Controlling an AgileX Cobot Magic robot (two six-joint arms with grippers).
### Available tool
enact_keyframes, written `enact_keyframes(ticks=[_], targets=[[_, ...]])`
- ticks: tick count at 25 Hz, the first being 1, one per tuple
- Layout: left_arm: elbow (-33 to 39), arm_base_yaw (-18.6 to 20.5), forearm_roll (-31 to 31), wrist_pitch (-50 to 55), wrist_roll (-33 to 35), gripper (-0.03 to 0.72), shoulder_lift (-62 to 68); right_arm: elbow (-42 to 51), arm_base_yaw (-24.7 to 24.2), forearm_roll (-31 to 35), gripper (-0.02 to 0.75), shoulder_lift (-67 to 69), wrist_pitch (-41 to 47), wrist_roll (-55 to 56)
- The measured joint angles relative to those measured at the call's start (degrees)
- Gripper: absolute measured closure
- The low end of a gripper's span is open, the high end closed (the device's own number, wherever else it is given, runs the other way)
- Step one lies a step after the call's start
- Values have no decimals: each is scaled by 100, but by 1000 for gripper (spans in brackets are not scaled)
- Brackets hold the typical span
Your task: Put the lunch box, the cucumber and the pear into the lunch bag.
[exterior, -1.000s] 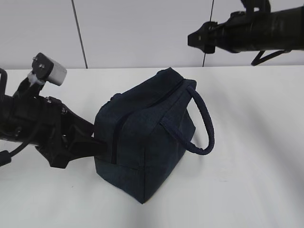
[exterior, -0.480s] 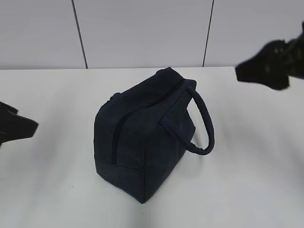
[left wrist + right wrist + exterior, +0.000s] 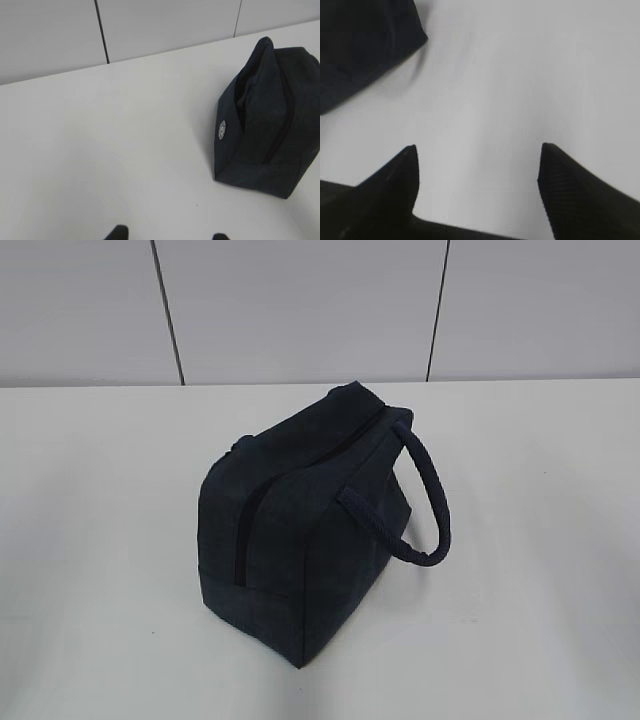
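- Setting: a plain white table (image 3: 110, 540) backed by a pale panelled wall (image 3: 300, 310) with two dark vertical seams.
- Right gripper (image 3: 477, 172): seen only in the right wrist view, where its two dark fingers stand wide apart over bare tabletop, with nothing between them.
- Left gripper (image 3: 167, 235): only the two dark fingertips (image 3: 118, 232) show at the bottom edge of the left wrist view; they stand apart, with bare table between them, and grip nothing. How far they are spread beyond that cannot be told.
- Neither gripper appears in the exterior view.
- Lunch bag (image 3: 300, 540): a boxy dark navy fabric bag resting on the table near the middle of the exterior view, well apart from both grippers.
- Bag, details: a dark zipper line runs over its top and down the near end; a thick looped handle (image 3: 430, 505) hangs off its right side.
- Bag, left wrist view: it sits at the right of the frame, with a small round white logo (image 3: 222, 130) on its left side panel.
- Bag, right wrist view: only a dark corner shows at the upper left, blurred.
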Motion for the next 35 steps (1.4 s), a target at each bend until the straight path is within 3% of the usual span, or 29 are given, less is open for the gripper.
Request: enact_keyframes(ticks=[5,10,16,20,35], targets=[[35,0,254,887,-297,384,-804,452,0,-130,167,-883,919,224],[502,0,279,1020,-333,390,-1497,928,0,-214,167,-1795,1429,283],[918,0,268,590,-334,391,-2256,996,0,-400,168,-2805,1277,296],[981,0,281,588,-334,391,-2337,1172,0,-523,168,-2854,891,285],[981,0,281,581,-334,418,-2337,1194,0,-655,168,-2854,817,276]])
